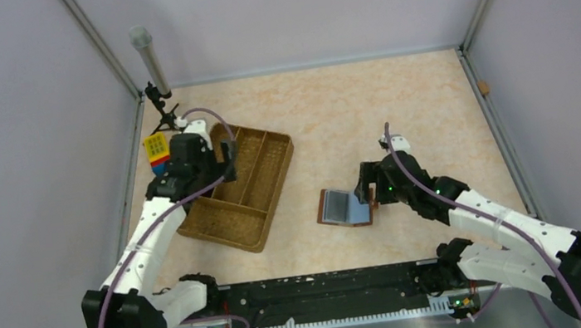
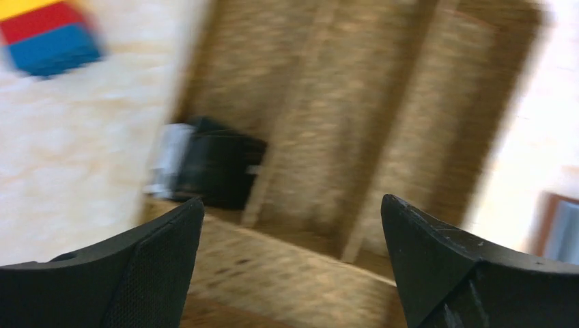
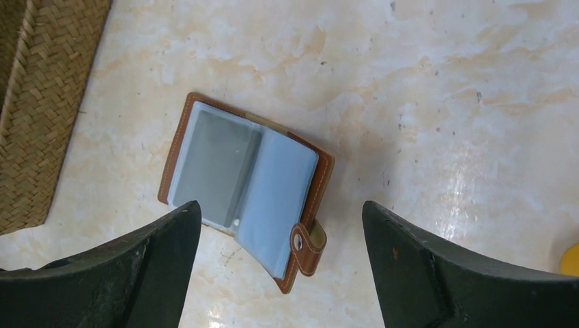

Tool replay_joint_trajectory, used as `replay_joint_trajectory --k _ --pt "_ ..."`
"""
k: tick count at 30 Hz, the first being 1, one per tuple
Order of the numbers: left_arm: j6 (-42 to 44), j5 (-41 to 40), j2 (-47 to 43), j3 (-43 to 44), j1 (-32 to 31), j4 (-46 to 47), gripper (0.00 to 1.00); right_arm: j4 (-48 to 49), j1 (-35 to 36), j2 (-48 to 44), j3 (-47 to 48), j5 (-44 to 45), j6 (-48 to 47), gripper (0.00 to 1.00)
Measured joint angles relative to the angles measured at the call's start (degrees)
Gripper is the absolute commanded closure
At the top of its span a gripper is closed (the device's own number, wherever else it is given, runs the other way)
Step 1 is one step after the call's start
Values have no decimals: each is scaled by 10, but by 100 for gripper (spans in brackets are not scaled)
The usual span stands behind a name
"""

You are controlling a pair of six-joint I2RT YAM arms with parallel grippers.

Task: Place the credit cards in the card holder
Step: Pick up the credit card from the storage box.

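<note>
The card holder (image 3: 246, 184) lay open, face up on the table (image 3: 444, 102), just beside your right gripper (image 3: 280, 205), whose fingers stood wide apart and held nothing. Your left gripper (image 2: 292, 201), equally wide and empty, hung over the woven tray (image 1: 227, 222). The view there was blurred, and the dark item (image 2: 218, 171) could not be confirmed as a credit card. Risks: a thin card slipping the pads, or the unheld holder sliding during insertion.

The card holder (image 3: 246, 184) is stitched leather with glossy plastic sleeves; the tray (image 3: 41, 102) is rough wicker, the surface (image 3: 444, 102) smooth.
</note>
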Motion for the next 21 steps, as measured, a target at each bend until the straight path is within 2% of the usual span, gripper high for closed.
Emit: replay_joint_trajectory --k 4,8,15,21 --pt "78 -18 6 1 117 -17 1 33 -21 8 0 -36 -25 14" --pt "132 -16 43 5 175 -17 2 60 -39 12 0 -73 -43 14" --pt "192 4 144 44 226 -12 9 93 -61 12 -1 -130 -59 15" --pt "226 62 162 52 230 3 27 107 -78 12 -16 -155 -63 16"
